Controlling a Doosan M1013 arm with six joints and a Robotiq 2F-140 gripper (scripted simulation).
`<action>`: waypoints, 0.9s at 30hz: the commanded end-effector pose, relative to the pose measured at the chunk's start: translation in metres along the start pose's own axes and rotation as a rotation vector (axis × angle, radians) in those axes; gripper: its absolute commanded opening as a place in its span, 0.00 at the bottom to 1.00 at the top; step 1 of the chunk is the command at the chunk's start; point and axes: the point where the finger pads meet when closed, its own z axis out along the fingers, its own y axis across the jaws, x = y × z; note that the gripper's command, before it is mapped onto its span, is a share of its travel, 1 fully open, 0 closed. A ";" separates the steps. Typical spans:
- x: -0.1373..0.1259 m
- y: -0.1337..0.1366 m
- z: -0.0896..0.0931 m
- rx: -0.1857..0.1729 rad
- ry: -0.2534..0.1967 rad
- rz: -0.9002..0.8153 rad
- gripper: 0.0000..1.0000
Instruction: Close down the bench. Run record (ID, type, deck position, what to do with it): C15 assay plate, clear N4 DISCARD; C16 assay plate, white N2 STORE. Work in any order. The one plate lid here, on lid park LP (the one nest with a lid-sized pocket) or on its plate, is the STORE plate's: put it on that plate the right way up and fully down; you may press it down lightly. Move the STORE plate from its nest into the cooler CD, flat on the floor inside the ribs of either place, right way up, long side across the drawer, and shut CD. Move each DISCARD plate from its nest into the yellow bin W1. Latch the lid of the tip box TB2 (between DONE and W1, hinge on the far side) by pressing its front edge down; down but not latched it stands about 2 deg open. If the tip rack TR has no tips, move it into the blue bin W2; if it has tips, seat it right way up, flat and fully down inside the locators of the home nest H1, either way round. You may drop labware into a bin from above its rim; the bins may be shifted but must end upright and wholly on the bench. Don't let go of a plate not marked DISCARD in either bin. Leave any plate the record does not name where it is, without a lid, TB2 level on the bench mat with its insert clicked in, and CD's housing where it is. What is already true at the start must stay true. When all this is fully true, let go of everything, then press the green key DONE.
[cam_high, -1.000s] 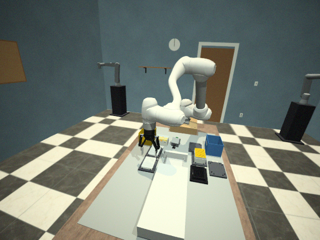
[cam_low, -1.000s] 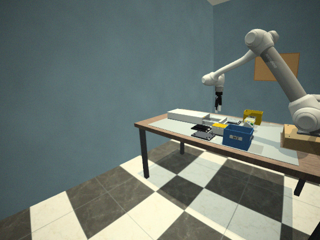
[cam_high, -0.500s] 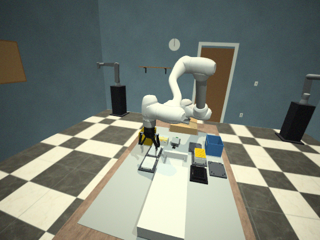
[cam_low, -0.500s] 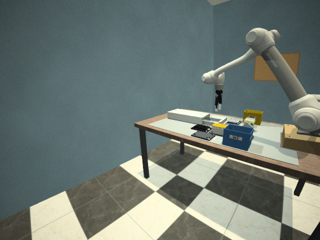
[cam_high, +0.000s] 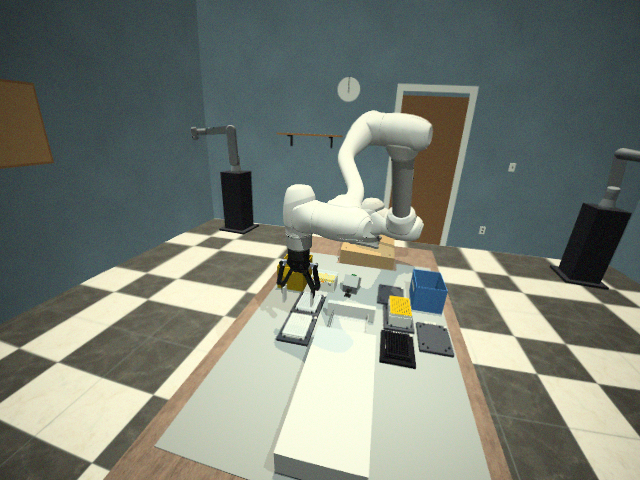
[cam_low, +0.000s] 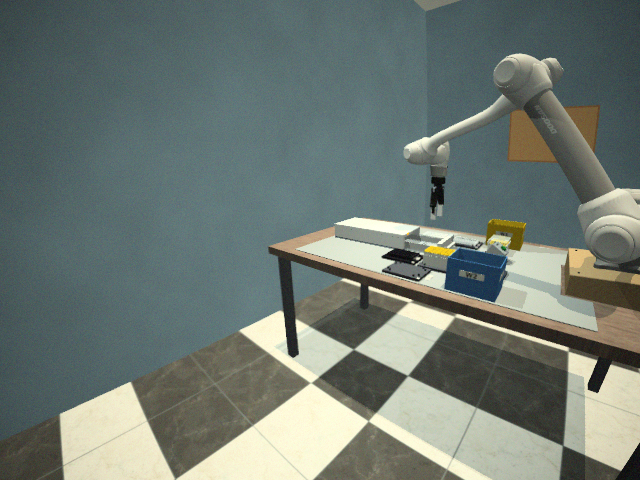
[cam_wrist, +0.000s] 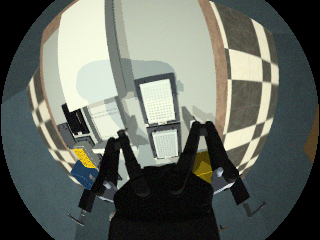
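While above plates (cam_high: 309, 302), jaws apart.

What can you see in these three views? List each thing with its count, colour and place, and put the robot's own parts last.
Bench: one, brown wood with a grey mat, room centre.
Long cooler housing: one, white, along the mat's middle.
Assay plates: two, in dark nests left of the cooler; white one nearer, paler one behind it.
Yellow bin: one, far left corner of the mat.
Blue bin: one, right side.
Tip rack: one, yellow top, beside the blue bin.
Dark nests: two, right of the cooler; slotted black, flat grey.
Tip box: one, pale, beside the yellow bin.
Arm: one, white.
Gripper: one, black, open, above the plates, holding nothing.
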 end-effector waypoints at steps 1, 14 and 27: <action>0.000 0.000 -0.005 0.000 0.000 0.000 0.66; 0.000 0.000 -0.018 0.000 0.000 0.000 0.66; 0.000 0.000 -0.016 0.000 0.000 0.000 0.66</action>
